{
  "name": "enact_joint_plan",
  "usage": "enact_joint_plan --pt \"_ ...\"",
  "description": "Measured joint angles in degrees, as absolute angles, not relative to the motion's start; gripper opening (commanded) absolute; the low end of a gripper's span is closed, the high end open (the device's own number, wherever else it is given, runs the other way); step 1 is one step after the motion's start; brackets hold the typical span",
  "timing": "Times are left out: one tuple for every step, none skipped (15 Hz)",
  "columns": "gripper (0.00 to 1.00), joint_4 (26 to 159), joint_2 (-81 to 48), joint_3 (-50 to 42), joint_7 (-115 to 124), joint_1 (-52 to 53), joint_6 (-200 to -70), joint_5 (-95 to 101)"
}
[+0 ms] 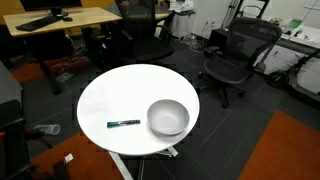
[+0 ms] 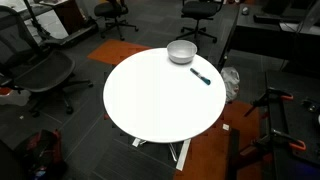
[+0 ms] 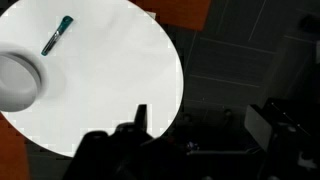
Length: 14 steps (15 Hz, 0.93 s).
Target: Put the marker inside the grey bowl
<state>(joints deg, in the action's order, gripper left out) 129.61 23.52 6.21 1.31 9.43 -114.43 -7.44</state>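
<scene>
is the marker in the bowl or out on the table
Out. The marker lies flat on the white table beside the grey bowl, apart from it; the bowl looks empty.

Gripper (image 3: 200, 125): dark, reaching into the wrist view from its lower edge, pointing down.
Fingers (image 3: 140, 118): spread apart, nothing between them.

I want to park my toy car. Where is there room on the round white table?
Nearly all of the round white table is bare: the wide stretch away from the light-grey bowl. It is crowded only near one edge, where the bowl and the thin dark marker with a teal end lie close together.
</scene>
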Motion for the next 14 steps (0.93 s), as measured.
enact_joint_plan --pt "1.00 129.61 23.52 6.21 1.31 9.43 -114.43 -7.44" --pt "1.00 129.61 23.52 6.21 1.31 9.44 -114.43 -7.44" --pt "1.00 129.61 23.52 6.21 1.31 9.43 -114.43 -7.44" --pt "1.00 129.61 23.52 6.21 1.31 9.43 -114.43 -7.44" --pt "1.00 129.61 23.52 6.21 1.31 9.43 -114.43 -7.44" --pt "1.00 129.61 23.52 6.21 1.31 9.43 -114.43 -7.44" --pt "1.00 129.61 23.52 6.21 1.31 9.43 -114.43 -7.44" --pt "1.00 129.61 23.52 6.21 1.31 9.43 -114.43 -7.44" --pt "1.00 129.61 23.52 6.21 1.31 9.43 -114.43 -7.44" --pt "1.00 129.61 23.52 6.21 1.31 9.43 -114.43 -7.44" --pt "1.00 129.62 23.52 6.21 1.31 9.40 -114.43 -7.44" --pt "1.00 129.67 23.52 6.19 1.31 9.29 -114.43 -7.44" --pt "1.00 129.79 23.52 6.08 1.33 9.11 -114.43 -7.44" --pt "1.00 129.95 23.54 5.87 1.34 8.81 -114.43 -7.44"
